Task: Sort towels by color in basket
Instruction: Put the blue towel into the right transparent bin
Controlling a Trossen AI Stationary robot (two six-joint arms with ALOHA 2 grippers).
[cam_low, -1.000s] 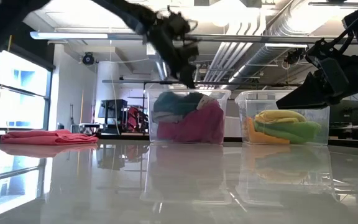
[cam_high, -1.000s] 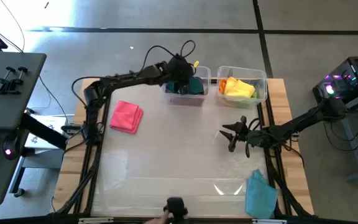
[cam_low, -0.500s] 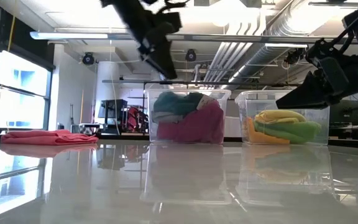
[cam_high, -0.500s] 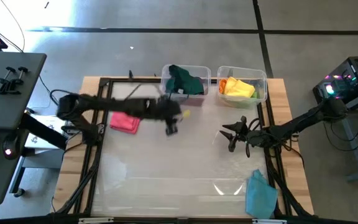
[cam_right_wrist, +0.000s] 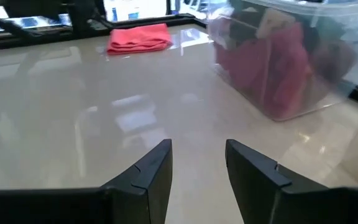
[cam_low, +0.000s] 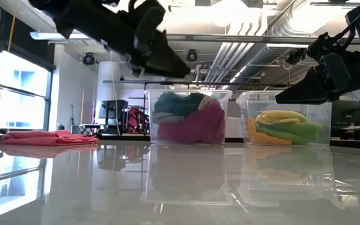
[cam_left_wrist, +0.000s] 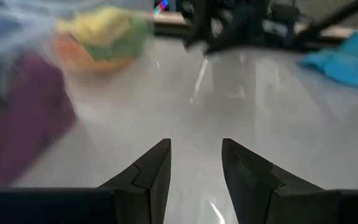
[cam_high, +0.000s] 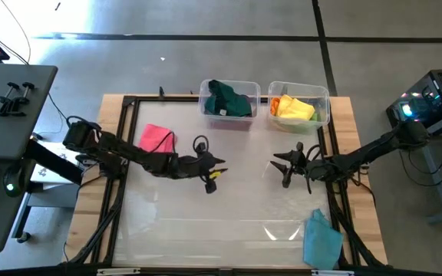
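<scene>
High view, left arm: the left pincer point(cam_high: 211, 175) is held well above the middle of the worktop point(cam_high: 229, 222), having swung back from the left bin point(cam_high: 227, 107) a second ago.
High view, towels: a pink towel point(cam_high: 156, 139) lies at the worktop's left, just beside the left arm; a blue towel point(cam_high: 321, 239) lies at the near right corner.
High view, bins: the left bin holds a dark green towel point(cam_high: 225, 98); the right bin point(cam_high: 298, 105) holds yellow and orange ones.
High view, right arm: the right pincer point(cam_high: 285, 165) hovers over the worktop, in front of the right bin, as it did a second ago.
Low view: magenta cloth point(cam_low: 195, 127) fills the left bin's lower part; yellow and light green fill the right bin. The pink towel lies flat at far left.
Left wrist view: fingers point(cam_left_wrist: 154, 168) apart, nothing between them, bare worktop below.
Right wrist view: fingers point(cam_right_wrist: 153, 169) apart and empty, the pink towel well ahead.
Meaning: a drop into the left bin looks finished; two towels remain loose, and the pink one seems the likely next pick.
</scene>
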